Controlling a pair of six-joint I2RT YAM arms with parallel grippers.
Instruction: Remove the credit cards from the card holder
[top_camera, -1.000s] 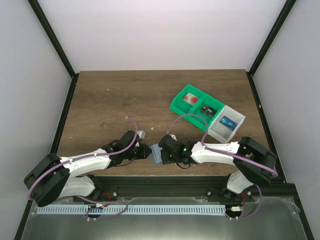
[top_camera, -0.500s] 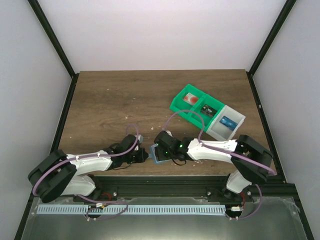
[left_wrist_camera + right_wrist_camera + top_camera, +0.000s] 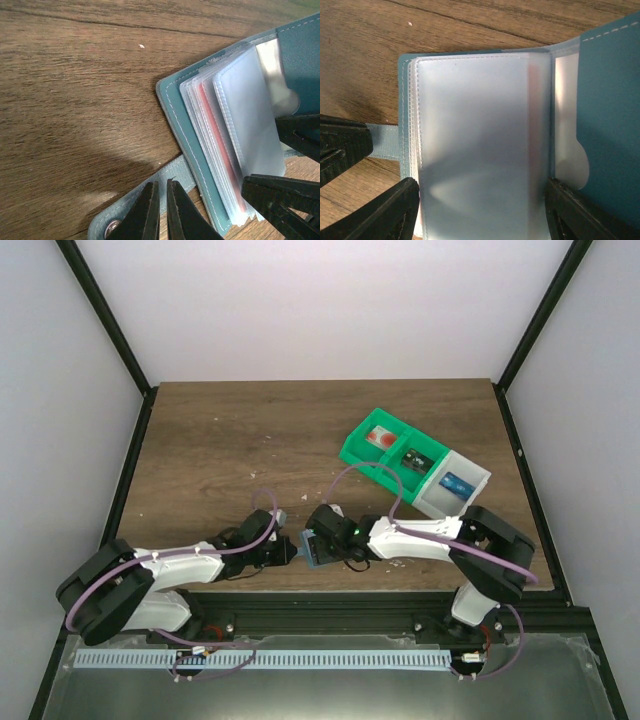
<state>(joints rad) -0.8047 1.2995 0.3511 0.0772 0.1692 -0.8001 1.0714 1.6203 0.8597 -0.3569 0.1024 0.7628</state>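
Observation:
The teal card holder [image 3: 311, 553] lies open near the table's front edge, between my two grippers. In the left wrist view its cover [image 3: 176, 112] holds a fan of clear sleeves [image 3: 250, 125], and a red card edge [image 3: 218, 142] shows between them. My left gripper [image 3: 161, 186] is shut, its tips on the holder's snap strap [image 3: 125, 212]. My right gripper [image 3: 482, 210] is open, its fingers either side of the sleeve stack [image 3: 480, 135]. A faint red strip [image 3: 535, 95] shows through the sleeves. Cards lie out of the holder, in the bins.
A green two-compartment bin [image 3: 385, 447] and a white bin [image 3: 452, 485] joined to it stand at the back right, each with a small item inside. My left fingers [image 3: 340, 150] show at the left of the right wrist view.
My right gripper has opened wider at the card holder and straddles its sleeves. My left arm has dropped lower and closer to the holder's left edge.

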